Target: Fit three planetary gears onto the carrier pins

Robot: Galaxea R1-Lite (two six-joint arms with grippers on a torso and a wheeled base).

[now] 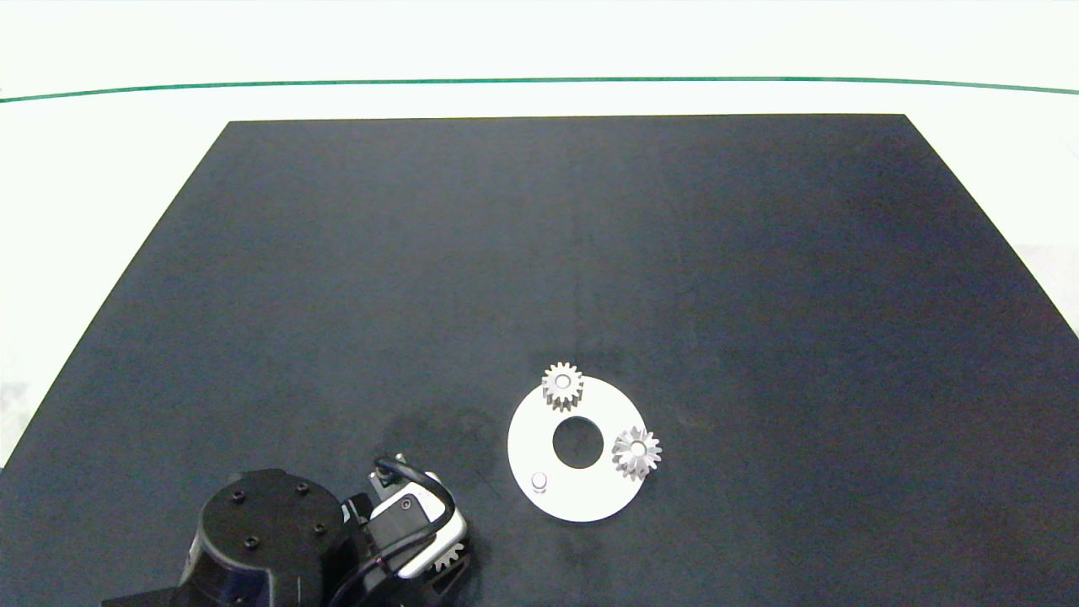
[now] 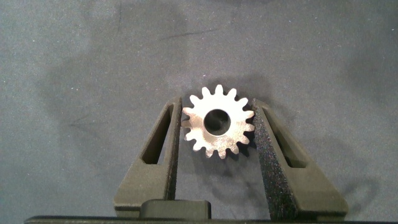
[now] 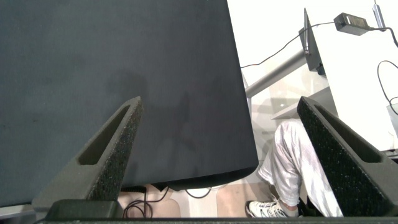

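Planetary gears: three, silvery metal spur type, pointed teeth, round centre bore, matte-bright faces. First gear [image 1: 562, 385] seated at about 12 o'clock on the disc. Second gear [image 1: 636, 452] seated at about 3 o'clock on the disc, its teeth overhanging the rim. Third gear [image 2: 218, 121] held off the disc, at roughly 8 o'clock from it near the table's front edge; fifteen teeth countable in the left wrist view, flat face toward the camera.

Carrier pins: three in all, two covered by the seated gears. One bare pin [image 1: 539, 481], short pale cylinder with rounded top, standing upright at about 7 o'clock on the disc.

White disc [image 1: 582, 501]: one, flat, smooth, ring-shaped, with a large round centre hole showing the dark surface beneath.

Left gripper [image 2: 219, 130]: two dark grey fingers with grainy foam-like inner pads, pinching the third gear by its teeth on opposite sides. Arm housing black, rounded, with screw heads and a looped black cable.

Right gripper [image 3: 227, 134]: fingers spread wide apart, holding nothing, out beyond the table's edge.

Table mat [image 1: 421, 253]: one, black, matte, fine-textured, faintly smudged.

No brand, label or writing legible on any item.

Person's leg [image 3: 292, 162] in pale trousers, with a white laced shoe [image 3: 270, 209], seen beside the table in the right wrist view.
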